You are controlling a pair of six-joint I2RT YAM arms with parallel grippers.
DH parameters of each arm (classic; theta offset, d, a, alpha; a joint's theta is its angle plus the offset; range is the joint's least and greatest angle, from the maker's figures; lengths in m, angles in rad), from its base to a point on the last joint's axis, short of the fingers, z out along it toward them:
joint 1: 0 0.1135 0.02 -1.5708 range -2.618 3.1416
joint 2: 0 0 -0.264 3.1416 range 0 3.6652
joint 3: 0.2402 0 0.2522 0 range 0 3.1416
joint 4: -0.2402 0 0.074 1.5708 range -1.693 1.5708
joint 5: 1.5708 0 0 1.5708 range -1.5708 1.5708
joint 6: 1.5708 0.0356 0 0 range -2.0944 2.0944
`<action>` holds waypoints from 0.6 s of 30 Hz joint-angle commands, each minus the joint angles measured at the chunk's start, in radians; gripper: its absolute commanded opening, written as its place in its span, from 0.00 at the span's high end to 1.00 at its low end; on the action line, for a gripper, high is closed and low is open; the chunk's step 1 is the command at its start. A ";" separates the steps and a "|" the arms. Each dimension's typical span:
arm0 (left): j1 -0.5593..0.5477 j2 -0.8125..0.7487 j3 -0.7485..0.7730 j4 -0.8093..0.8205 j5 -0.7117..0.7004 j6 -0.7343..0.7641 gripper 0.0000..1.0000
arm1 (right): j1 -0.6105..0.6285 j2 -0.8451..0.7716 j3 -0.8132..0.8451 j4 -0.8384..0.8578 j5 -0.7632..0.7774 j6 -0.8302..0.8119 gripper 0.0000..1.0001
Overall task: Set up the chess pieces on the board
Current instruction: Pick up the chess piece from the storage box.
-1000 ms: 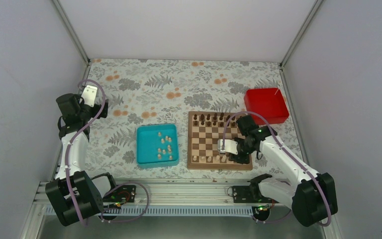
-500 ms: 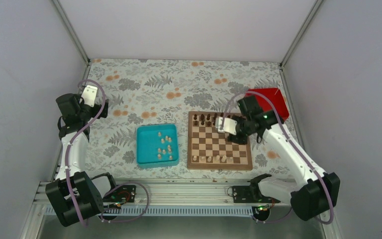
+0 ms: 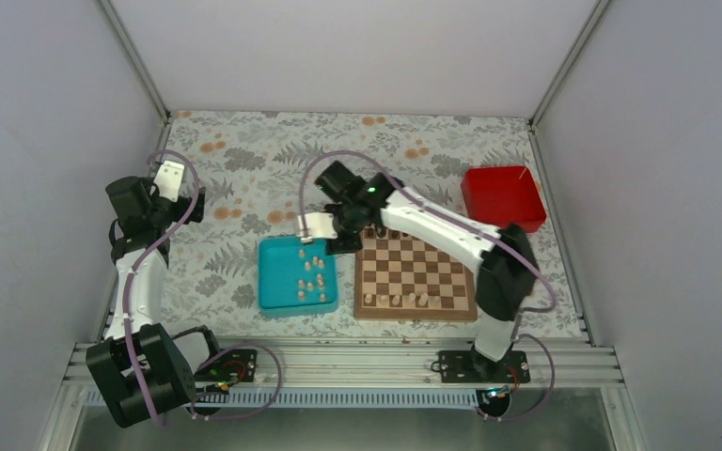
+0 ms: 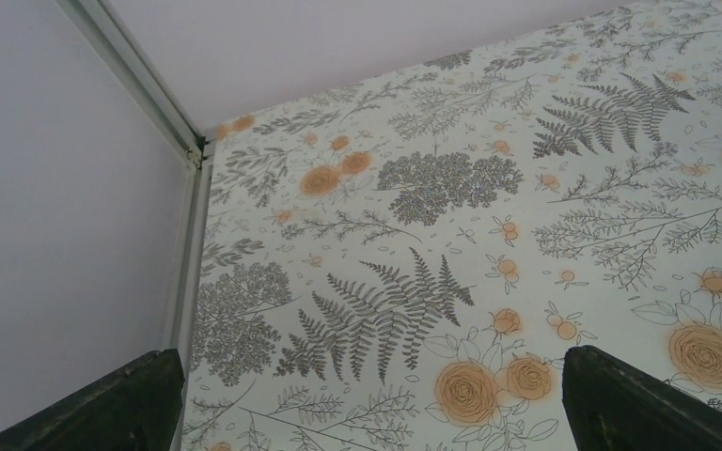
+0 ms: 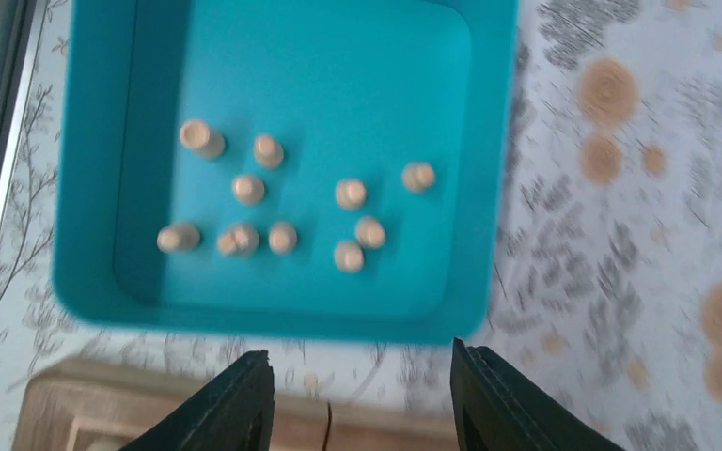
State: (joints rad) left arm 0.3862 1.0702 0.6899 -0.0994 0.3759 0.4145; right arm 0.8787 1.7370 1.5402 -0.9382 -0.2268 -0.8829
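Several pale chess pieces (image 3: 310,277) lie loose in a teal tray (image 3: 277,272); the right wrist view looks down on these pieces (image 5: 349,194) in the tray (image 5: 338,85). A few more pale pieces (image 3: 396,300) stand on the near row of the board (image 3: 414,268). My right gripper (image 3: 316,227) hovers at the tray's far right corner. In its wrist view the right gripper (image 5: 362,395) is open and holds nothing, with the board's border (image 5: 103,413) below it. My left gripper (image 3: 171,177) is far left, and its wrist view shows the left gripper (image 4: 371,404) open and empty above the cloth.
A red box (image 3: 503,197) sits beyond the board's far right corner. The right arm (image 3: 432,225) stretches over the board's far rows and hides them. A floral cloth (image 3: 273,160) covers the table, with white walls on three sides.
The right arm swung from the board's near right, up and left across the board, to the tray's far corner. Its jaws opened wider. The left arm stayed still.
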 commanded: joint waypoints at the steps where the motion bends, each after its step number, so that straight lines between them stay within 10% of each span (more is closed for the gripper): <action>1: 0.006 -0.020 0.024 -0.003 0.029 0.004 0.00 | 0.055 0.160 0.127 -0.049 0.000 0.036 0.51; 18: 0.006 -0.017 0.012 0.003 0.067 0.006 0.00 | 0.157 0.259 0.011 -0.039 -0.018 0.081 0.59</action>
State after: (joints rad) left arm 0.3862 1.0683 0.6899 -0.1059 0.4183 0.4145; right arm 1.0214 2.0129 1.5726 -1.0092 -0.2268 -0.8257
